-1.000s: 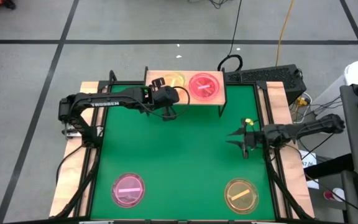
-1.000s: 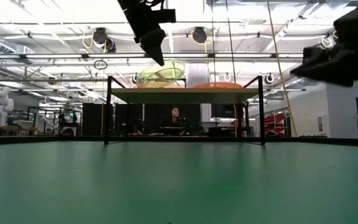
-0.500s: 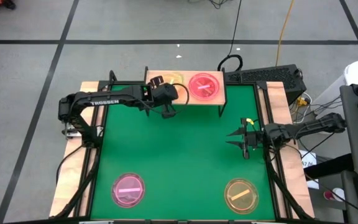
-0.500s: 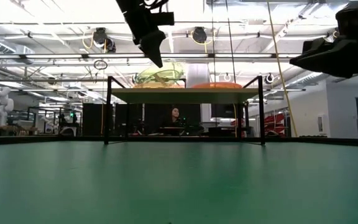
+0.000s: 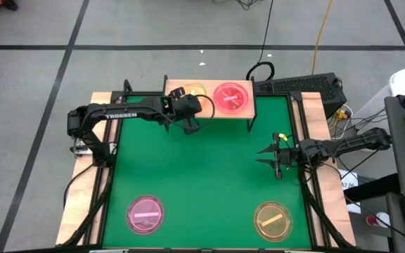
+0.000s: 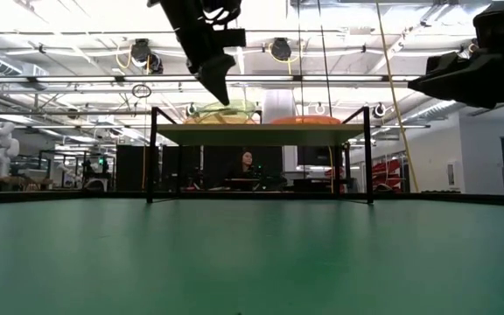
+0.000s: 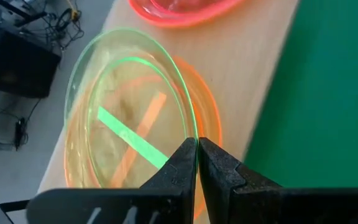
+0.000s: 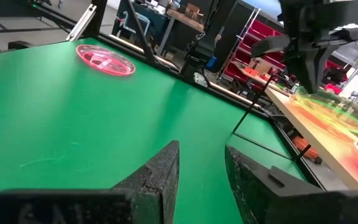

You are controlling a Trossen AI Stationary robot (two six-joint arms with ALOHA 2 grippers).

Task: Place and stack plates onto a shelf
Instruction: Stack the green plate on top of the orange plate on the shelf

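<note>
One left tool (image 7: 197, 163) pinches green plate (image 7: 129, 118) rim over shelf (image 7: 247, 74).

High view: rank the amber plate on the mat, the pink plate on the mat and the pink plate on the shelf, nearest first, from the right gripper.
Measured from the right gripper:
1. Amber plate on the mat, near-right corner, just below the gripper.
2. Pink plate on the shelf, far side, right half of the board.
3. Pink plate on the mat, near-left corner, across the table.
</note>
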